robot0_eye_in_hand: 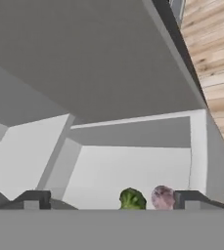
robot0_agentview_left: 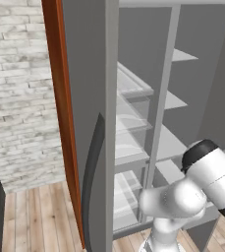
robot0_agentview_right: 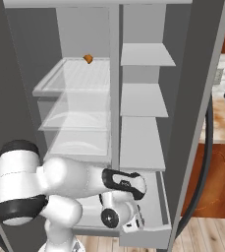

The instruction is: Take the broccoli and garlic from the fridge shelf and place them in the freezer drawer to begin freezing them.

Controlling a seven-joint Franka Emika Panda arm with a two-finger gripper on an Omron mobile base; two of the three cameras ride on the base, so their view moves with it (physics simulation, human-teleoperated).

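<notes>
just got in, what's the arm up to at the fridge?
The white arm is bent low at the open fridge, hand over the pulled-out freezer drawer. In the hand view the gripper is open and empty, with the broccoli and the garlic lying side by side on the drawer floor between its fingertips. Both items look delivered. A small orange item sits on an upper shelf.

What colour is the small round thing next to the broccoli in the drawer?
Pale pinkish purple garlic, clearest in the hand view, beside the broccoli.

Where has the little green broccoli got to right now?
In the hand view the broccoli lies on the pale floor of the freezer drawer, low in the picture, right beside the pinkish garlic.
</notes>
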